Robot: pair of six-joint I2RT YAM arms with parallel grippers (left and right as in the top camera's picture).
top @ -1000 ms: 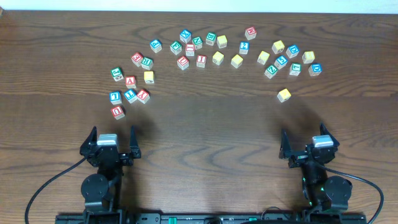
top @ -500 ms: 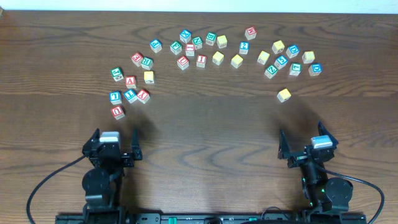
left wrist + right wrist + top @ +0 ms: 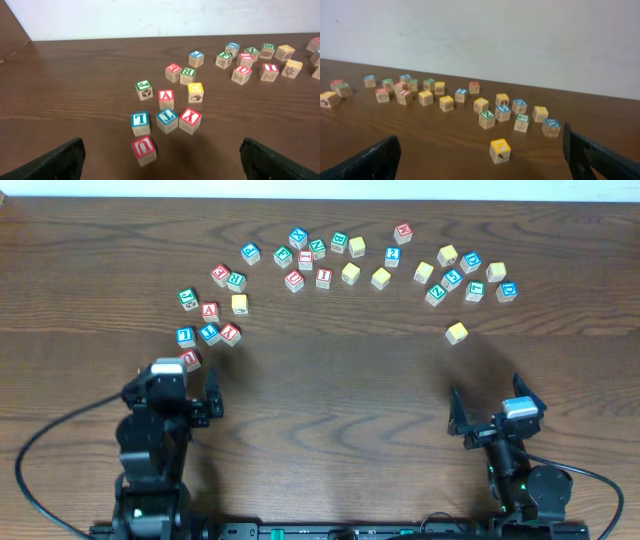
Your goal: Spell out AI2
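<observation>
Many lettered wooden blocks lie in an arc across the far half of the table. A red A block (image 3: 209, 310) sits in the left cluster and shows in the left wrist view (image 3: 166, 98). A red I block (image 3: 323, 277) lies near the middle of the arc, also in the left wrist view (image 3: 270, 70). I cannot pick out a 2 block. My left gripper (image 3: 170, 392) is open and empty, high above the table and short of a red U block (image 3: 144, 149), with its fingers (image 3: 162, 165) wide apart. My right gripper (image 3: 489, 416) is open and empty (image 3: 485, 160), behind a lone yellow block (image 3: 500, 150).
The lone yellow block (image 3: 457, 332) sits apart from the right cluster (image 3: 465, 275). Blue blocks (image 3: 140, 122) and a red block (image 3: 190, 120) stand just beyond the U block. A white wall backs the table's far edge (image 3: 480, 45).
My left arm has moved forward toward the left block cluster, its gripper still well above and short of the red U block. The right arm has barely moved. No block has shifted.
</observation>
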